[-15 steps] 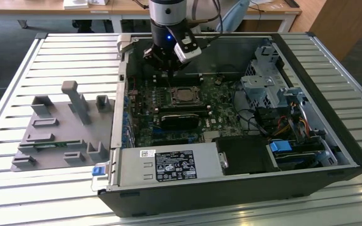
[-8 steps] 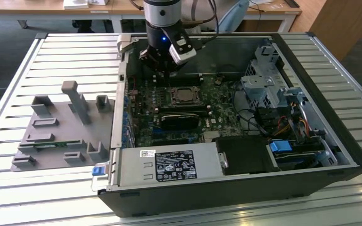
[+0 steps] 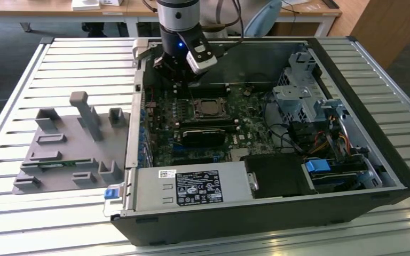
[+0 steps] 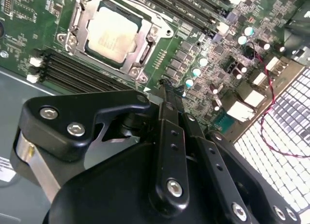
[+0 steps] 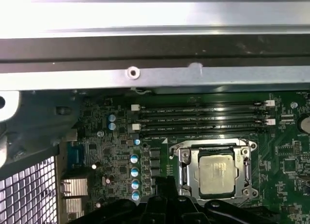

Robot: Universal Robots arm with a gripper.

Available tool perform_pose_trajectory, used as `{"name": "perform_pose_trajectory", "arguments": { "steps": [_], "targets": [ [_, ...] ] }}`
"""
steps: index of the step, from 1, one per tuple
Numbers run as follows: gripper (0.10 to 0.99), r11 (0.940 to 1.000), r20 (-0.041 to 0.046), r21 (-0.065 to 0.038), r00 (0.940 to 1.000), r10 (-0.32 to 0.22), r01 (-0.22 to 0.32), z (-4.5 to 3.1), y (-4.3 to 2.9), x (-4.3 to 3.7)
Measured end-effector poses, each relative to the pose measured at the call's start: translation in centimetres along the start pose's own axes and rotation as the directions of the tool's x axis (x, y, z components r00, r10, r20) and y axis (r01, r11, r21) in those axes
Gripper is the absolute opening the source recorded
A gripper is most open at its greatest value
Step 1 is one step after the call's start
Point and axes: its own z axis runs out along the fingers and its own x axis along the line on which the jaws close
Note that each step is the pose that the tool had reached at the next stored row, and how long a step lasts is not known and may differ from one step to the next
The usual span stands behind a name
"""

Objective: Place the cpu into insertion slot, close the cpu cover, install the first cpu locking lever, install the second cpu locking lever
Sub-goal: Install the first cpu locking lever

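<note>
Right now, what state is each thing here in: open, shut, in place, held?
Small square silver-grey metal cpu: seated in the square black insertion slot.
Thin silver-grey metal cpu cover: lying flat around the chip.
Black pincer: shut, holding nothing, near the slot.
Black computer case: side open.

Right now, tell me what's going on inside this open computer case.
A robot arm's black gripper hovers shut and empty above the green motherboard, just beside the socket. The small square silver-grey cpu already sits in the square black insertion slot. The thin silver-grey metal cpu cover lies flat around it. Whether the locking levers are latched cannot be told from these views.
</note>
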Motion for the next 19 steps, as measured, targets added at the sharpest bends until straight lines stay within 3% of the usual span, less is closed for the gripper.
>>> {"name": "perform_pose_trajectory", "arguments": {
  "steps": [19],
  "targets": [
    [0.106,1.0,0.0,0.0,1.0,0.0,0.0,0.16,2.18,0.43]
  ]
}}
